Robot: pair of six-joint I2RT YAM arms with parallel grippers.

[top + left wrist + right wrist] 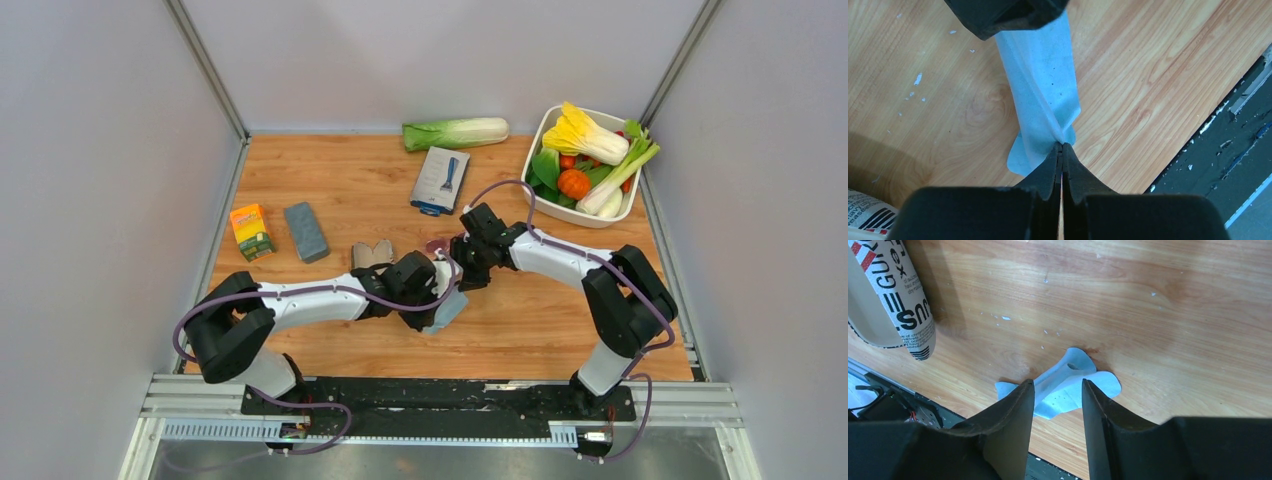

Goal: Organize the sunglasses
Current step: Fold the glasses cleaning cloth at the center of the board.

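The sunglasses show only as a small pink-purple patch (437, 245) on the table between the two grippers, mostly hidden by them. My left gripper (438, 297) (1062, 145) is shut on one end of the light blue cloth (1040, 75), which also shows in the top view (447, 311). The cloth stretches from the left fingertips up to the dark body of the right arm. My right gripper (466, 268) (1056, 383) is open and empty, its fingers either side of the cloth (1063, 385) just above it. The oblong grey-blue case (306, 231) lies shut at the left.
A printed tan pouch (373, 255) (898, 295) lies left of the grippers. An orange carton (252, 231) stands at far left. A blue package (440, 180), a cabbage (455, 133) and a white basin (548, 128) of vegetables are at the back. The table's front edge (1208, 125) is close.
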